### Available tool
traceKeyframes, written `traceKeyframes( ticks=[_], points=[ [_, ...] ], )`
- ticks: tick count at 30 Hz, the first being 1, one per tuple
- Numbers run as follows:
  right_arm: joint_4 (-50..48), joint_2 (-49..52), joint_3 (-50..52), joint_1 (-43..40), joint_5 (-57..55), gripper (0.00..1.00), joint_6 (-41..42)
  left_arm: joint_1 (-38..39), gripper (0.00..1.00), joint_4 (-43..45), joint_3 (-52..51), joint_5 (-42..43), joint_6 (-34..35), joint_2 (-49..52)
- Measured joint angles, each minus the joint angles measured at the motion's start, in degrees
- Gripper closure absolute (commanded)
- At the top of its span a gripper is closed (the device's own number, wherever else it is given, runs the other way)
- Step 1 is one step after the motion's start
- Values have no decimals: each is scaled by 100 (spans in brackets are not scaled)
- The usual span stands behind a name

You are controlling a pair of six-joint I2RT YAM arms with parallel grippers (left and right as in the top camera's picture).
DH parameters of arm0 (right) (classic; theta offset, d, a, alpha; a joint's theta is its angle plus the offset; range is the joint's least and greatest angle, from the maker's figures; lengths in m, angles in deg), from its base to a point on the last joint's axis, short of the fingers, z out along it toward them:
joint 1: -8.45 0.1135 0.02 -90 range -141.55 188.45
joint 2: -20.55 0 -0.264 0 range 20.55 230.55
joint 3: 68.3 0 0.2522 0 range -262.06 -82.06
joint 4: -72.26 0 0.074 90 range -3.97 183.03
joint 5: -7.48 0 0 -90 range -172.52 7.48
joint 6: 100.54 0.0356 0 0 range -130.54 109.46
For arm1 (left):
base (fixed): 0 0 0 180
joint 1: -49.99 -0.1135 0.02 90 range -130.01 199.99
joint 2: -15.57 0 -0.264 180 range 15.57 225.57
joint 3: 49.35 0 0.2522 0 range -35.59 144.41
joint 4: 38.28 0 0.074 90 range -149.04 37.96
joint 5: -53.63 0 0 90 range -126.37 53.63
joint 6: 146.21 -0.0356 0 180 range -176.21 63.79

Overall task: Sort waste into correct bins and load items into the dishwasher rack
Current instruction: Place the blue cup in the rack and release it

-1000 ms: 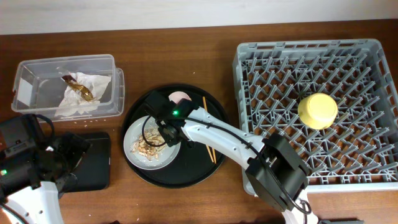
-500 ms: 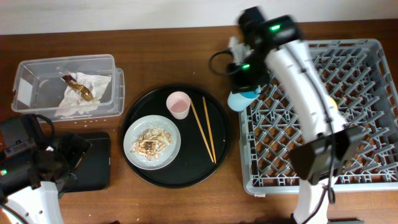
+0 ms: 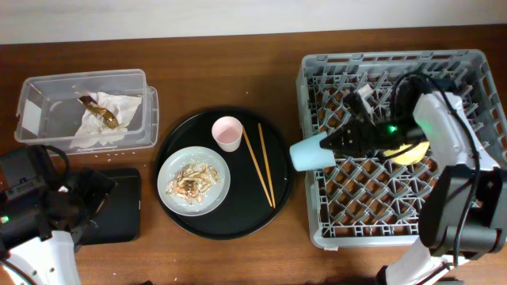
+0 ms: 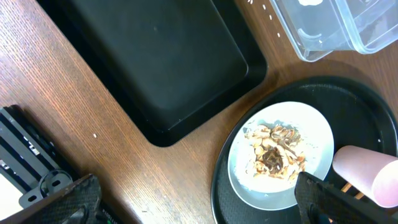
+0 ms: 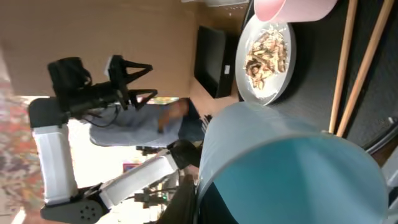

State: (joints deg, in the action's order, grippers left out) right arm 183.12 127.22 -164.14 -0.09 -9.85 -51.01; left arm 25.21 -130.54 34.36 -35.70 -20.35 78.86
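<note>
My right gripper (image 3: pixel 337 145) is shut on the light-blue cup (image 3: pixel 309 152), held on its side at the left edge of the grey dishwasher rack (image 3: pixel 444 222); the cup fills the right wrist view (image 5: pixel 298 174). The yellow bowl (image 3: pixel 412 149) sits in the rack, partly behind my arm. The pink cup (image 3: pixel 226 131), two chopsticks (image 3: pixel 261 165) and the plate (image 3: pixel 168 176) with food scraps (image 3: pixel 190 183) lie on the round black tray (image 3: pixel 238 226). The napkin (image 3: pixel 103 119) is in the clear tub (image 3: pixel 79 81). My left gripper (image 4: pixel 193 205) is open above bare wood between the flat black tray (image 4: pixel 155 62) and the plate (image 4: pixel 249 186).
The round black tray lies between the tub and the rack. The flat black tray (image 3: pixel 119 214) lies front left, partly under my left arm. The left arm's base and cables sit at the front left corner.
My right arm carried the light-blue cup from the rack's back left corner to its left edge, tipping it on its side. A second ago that arm was over the plate. The left arm stayed still.
</note>
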Motion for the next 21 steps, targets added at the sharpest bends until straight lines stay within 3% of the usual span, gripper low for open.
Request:
traceKeyframes(
  ticks=[3,6,8,12,15,21],
  points=[
    [-566,9,929,-940,654,96,-417,0,1,2,0,0,0,-2],
    [-673,9,1097,-1377,809,96,-479,0,1,0,0,0,0,0],
    [-1261,9,1128,-1381,879,96,-389,0,1,-7,0,0,0,0],
    [-2339,44,1156,-1403,835,96,592,0,1,-4,0,0,0,0],
    [-2411,170,1154,-1405,673,96,1182,0,1,-4,0,0,0,0],
    [-2527,173,1152,-1405,457,96,1379,0,1,-4,0,0,0,0]
  ],
)
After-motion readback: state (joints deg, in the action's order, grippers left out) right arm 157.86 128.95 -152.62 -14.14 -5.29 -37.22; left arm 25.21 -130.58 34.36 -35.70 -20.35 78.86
